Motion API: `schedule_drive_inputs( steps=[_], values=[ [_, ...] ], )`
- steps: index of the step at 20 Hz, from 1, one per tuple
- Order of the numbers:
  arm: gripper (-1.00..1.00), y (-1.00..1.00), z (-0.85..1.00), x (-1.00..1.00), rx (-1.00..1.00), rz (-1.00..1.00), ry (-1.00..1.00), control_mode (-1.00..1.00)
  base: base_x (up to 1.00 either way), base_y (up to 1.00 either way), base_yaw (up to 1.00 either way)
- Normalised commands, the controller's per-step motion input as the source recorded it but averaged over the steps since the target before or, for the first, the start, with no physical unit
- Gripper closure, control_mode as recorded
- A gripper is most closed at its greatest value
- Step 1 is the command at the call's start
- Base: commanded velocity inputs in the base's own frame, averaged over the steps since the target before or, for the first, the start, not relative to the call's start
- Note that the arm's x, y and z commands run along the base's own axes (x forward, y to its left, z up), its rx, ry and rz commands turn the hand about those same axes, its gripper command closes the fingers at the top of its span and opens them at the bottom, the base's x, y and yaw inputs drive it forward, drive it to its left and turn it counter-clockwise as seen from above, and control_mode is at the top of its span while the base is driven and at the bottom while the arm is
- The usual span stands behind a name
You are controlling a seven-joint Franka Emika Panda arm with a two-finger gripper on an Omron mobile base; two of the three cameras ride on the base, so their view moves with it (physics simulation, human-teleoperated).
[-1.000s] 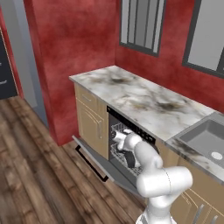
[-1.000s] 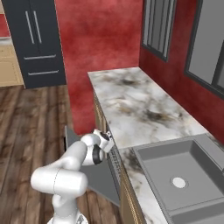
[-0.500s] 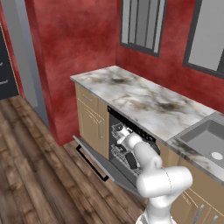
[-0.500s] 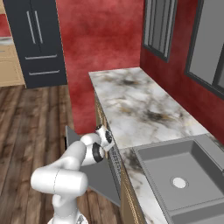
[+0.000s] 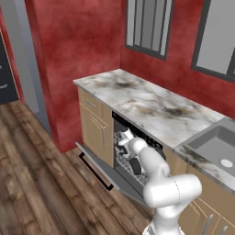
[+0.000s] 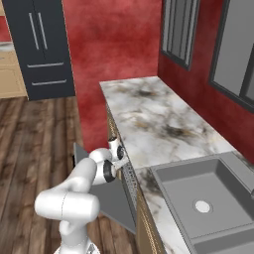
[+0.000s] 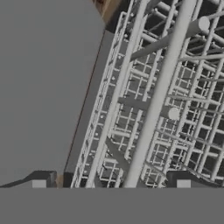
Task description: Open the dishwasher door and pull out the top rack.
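Grey and dropped open, the dishwasher door (image 5: 98, 166) hangs out toward the wooden floor (image 5: 32, 183) in the left base view, black handle on its near edge. My arm reaches into the cavity under the marble counter (image 5: 147, 103), with my gripper (image 5: 123, 143) at the top rack (image 5: 131, 163).

From the right base view, the door (image 6: 106, 198) lies below my arm and my gripper (image 6: 120, 153) sits at the cavity's mouth, left of the sink (image 6: 208, 208).

Along the hand view, my fingertips (image 7: 43, 180) stand spread wide, released, holding nothing. The rack's (image 7: 175, 109) pale front rail runs between them, close ahead.
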Motion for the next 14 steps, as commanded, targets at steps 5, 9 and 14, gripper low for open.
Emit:
schedule_drive_inputs(
  steps=[5, 9, 14],
  values=[
    [-1.00, 1.00, -0.94, -0.85, 0.01, 0.00, 0.14, -1.00, 0.00, 0.00, 0.00],
    [-1.00, 1.00, -0.95, -0.90, 0.00, 0.00, 0.12, -1.00, 0.00, 0.00, 0.00],
    [-1.00, 1.00, -0.88, -0.92, 0.00, 0.00, 0.12, -1.00, 0.00, 0.00, 0.00]
  ],
)
